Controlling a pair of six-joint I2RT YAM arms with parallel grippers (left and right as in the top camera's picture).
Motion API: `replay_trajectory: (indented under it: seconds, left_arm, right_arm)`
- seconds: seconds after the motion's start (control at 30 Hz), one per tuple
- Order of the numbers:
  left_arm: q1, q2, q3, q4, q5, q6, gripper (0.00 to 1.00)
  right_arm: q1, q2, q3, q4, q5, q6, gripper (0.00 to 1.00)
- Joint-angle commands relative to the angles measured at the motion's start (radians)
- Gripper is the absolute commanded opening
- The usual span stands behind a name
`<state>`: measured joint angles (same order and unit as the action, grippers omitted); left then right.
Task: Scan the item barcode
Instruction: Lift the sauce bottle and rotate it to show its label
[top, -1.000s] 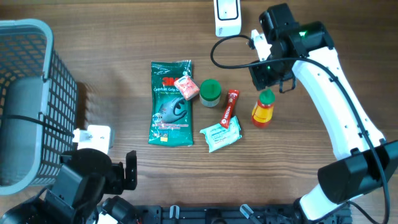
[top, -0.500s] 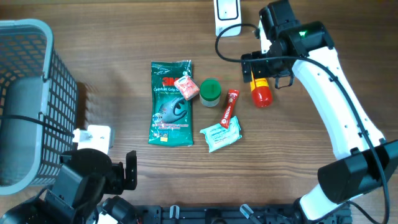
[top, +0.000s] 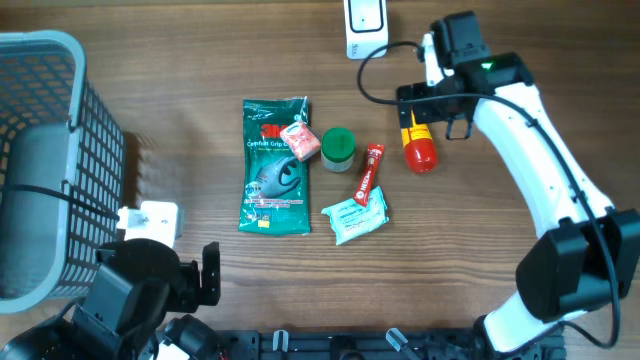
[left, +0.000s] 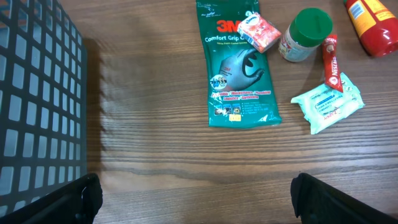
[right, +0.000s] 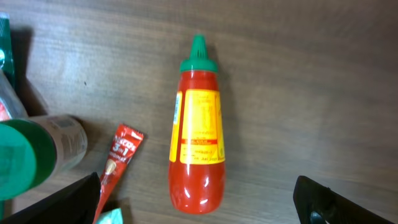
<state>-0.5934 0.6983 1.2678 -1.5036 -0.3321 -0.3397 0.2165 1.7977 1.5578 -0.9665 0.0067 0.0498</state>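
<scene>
**Sauce bottle lies flat below the open right gripper**

I see the wooden table (top: 180, 70) filling the overhead view, and the grey mesh basket (top: 40, 160) stands at its left edge. The white right arm (top: 540, 170) reaches from the lower right up to the upper right. Its right gripper (top: 432, 112) hangs over the cap end of the sauce bottle (right: 198, 146).

In the right wrist view both fingers are spread wide at the lower corners and do not touch the bottle. The bottle lies on its side on the table, with its green cap toward the top of that frame.

The left gripper (left: 198, 198) sits at the lower left, also wide open and holding nothing.

In the centre lie these items:
- a green glove pack (top: 274, 165)
- a wipes pack (top: 356, 214)
- a green-lidded jar (top: 338, 147)
- a red sachet (top: 369, 173)
- a small pink packet (top: 299, 141), resting on the glove pack

A white device (top: 365, 25) is at the top edge.
</scene>
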Motion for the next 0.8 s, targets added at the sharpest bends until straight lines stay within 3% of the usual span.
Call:
replay_trajectory:
  seconds: [0.0,0.13,0.3,0.57,0.77]
  left_arm:
    - [0.003,-0.005,0.002,0.002,-0.009,-0.013,1.00]
    - [0.003,-0.005,0.002,0.002,-0.009,-0.013,1.00]
    - [0.003,-0.005,0.002,0.002,-0.009,-0.013,1.00]
    - [0.003,-0.005,0.002,0.002,-0.009,-0.013,1.00]
    - [0.003,-0.005,0.002,0.002,-0.009,-0.013,1.00]
  right_arm:
    - [-0.059,0.090,-0.016,0.021,-0.202,-0.024,1.00]
    - [-0.063,0.210,-0.016,0.021,-0.322,-0.054,1.00]
    - [-0.070,0.308,-0.016,0.017,-0.273,-0.022,1.00]
    - [-0.116,0.317,-0.050,-0.031,-0.232,0.055,1.00]
    - [-0.116,0.322,-0.191,0.077,-0.232,0.057,0.78]
